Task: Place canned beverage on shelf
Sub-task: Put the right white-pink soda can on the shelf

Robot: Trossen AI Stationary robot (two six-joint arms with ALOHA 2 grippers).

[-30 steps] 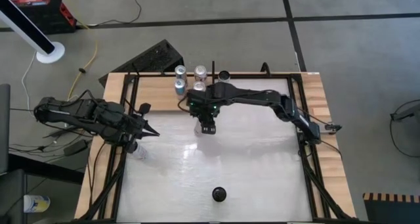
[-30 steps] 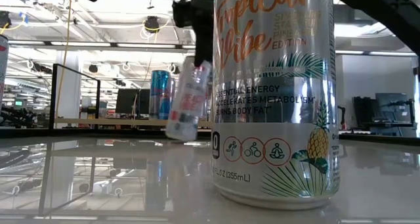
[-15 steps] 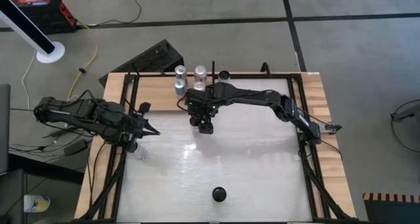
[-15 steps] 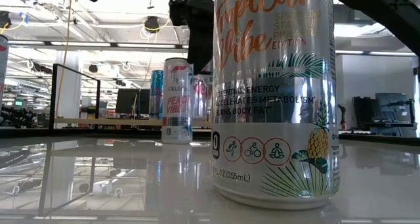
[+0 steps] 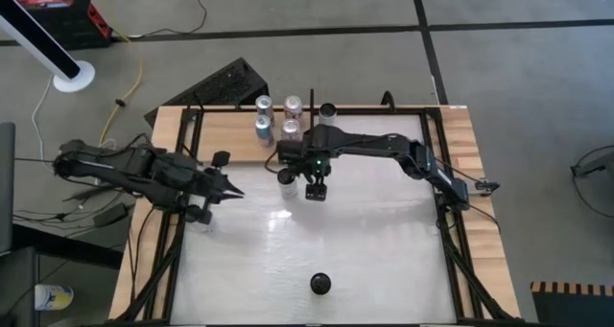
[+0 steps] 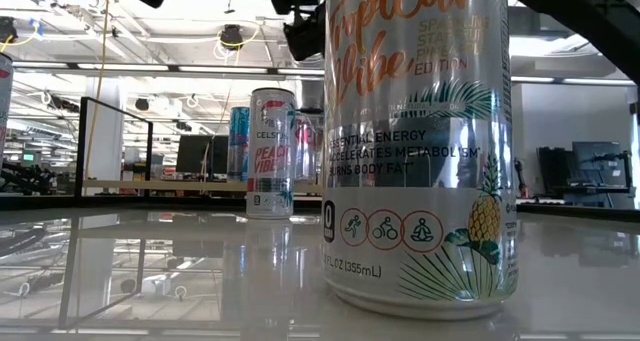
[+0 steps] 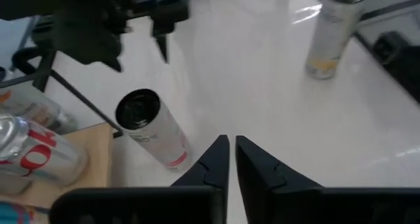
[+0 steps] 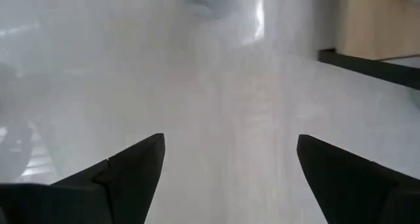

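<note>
White tabletop [image 5: 317,241]: upright can [image 5: 287,180], shelf [image 5: 230,130] behind.

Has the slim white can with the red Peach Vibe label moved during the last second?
Yes. The slim white can, earlier tilted under the right gripper, now stands upright on the white tabletop, before the shelf.

Grey concrete floor [image 5: 317,54] w/ dark seam lines crossing it. Red-and-black case [image 5: 65,18] at far-left corner, next to a white round-based stand [image 5: 69,73] w/ a slanted pole. Yellow cable [image 5: 134,85] trails over floor. Low view: open-plan room behind, white ceiling w/ strip lights [image 6: 150,69], exposed ducts, white pillar [image 6: 103,131], dark monitors [image 6: 592,163] on right.
</note>
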